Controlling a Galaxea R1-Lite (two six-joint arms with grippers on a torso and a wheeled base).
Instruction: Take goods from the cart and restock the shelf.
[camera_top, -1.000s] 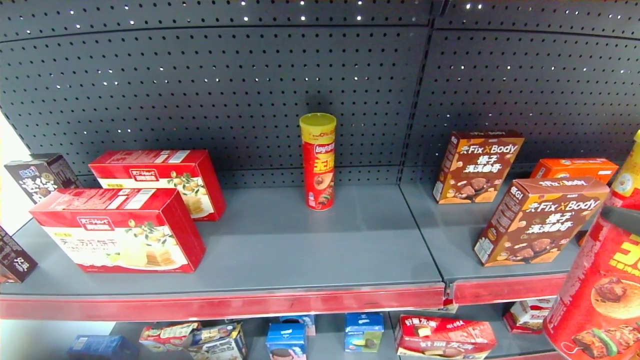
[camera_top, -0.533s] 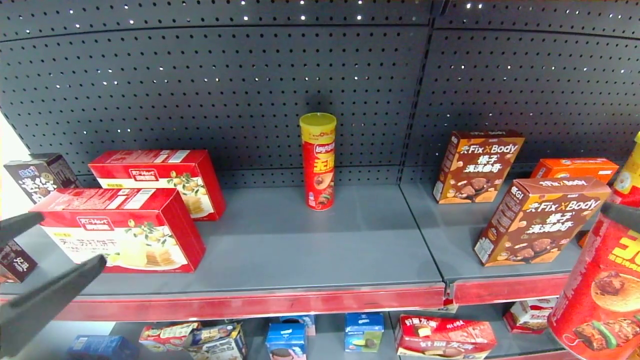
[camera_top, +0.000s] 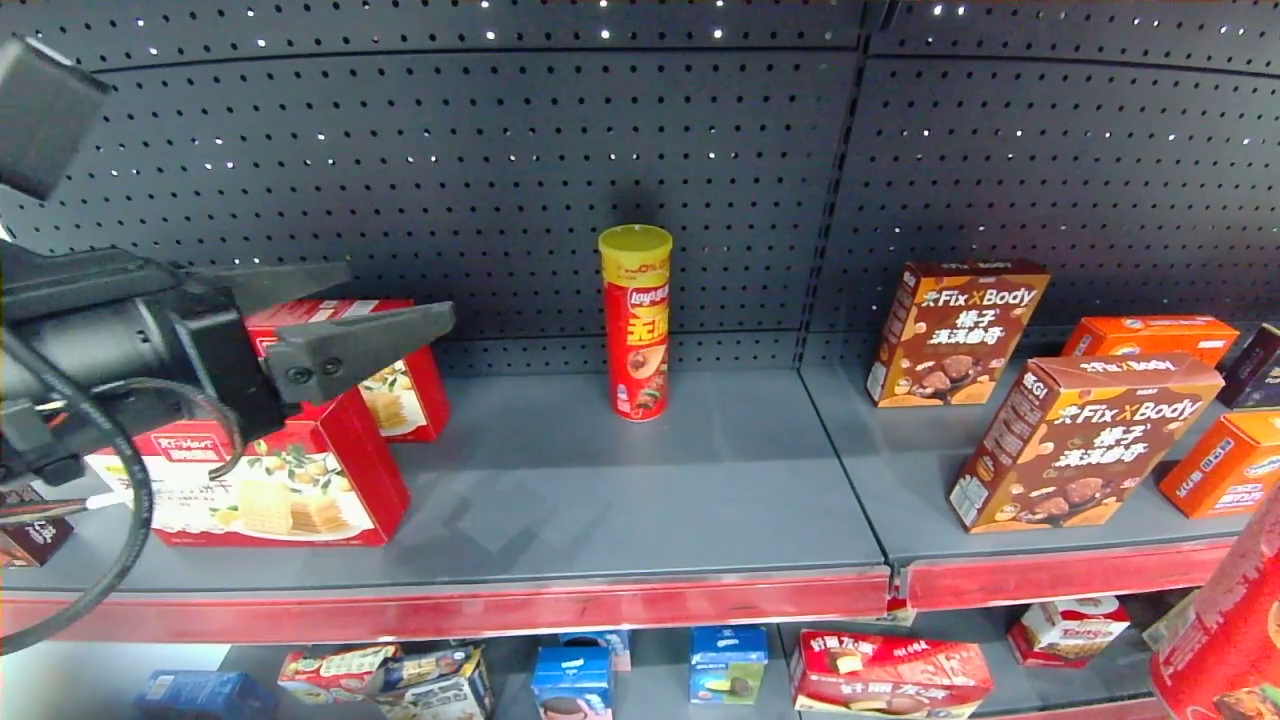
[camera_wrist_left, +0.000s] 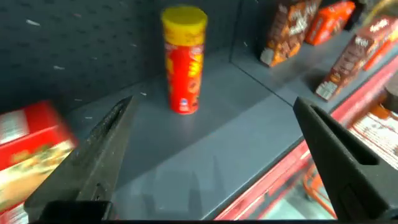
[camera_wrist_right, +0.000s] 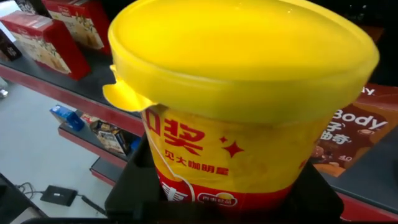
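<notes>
Two pincers: left pincer (camera_top: 398, 293) spread at the shelf (camera_top: 600, 500), right pincer (camera_wrist_right: 224, 202) pinching a yellow-lidded can (camera_wrist_right: 242, 62).

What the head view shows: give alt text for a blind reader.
The open left gripper hangs before two red boxes on a shelf. A yellow-lidded red chip can stands upright mid-shelf, brown boxes to its right; a second can shows at the lower right.

Our left tool (camera_wrist_left: 212, 104), spread wide above the shelf (camera_wrist_left: 242, 134)
Ahead, between its fingers (camera_wrist_left: 93, 155), we see an upright yellow-lidded red can (camera_wrist_left: 184, 62); a red box (camera_wrist_left: 28, 140) sits beside one finger, brown boxes (camera_wrist_left: 289, 31) beyond the other.
</notes>
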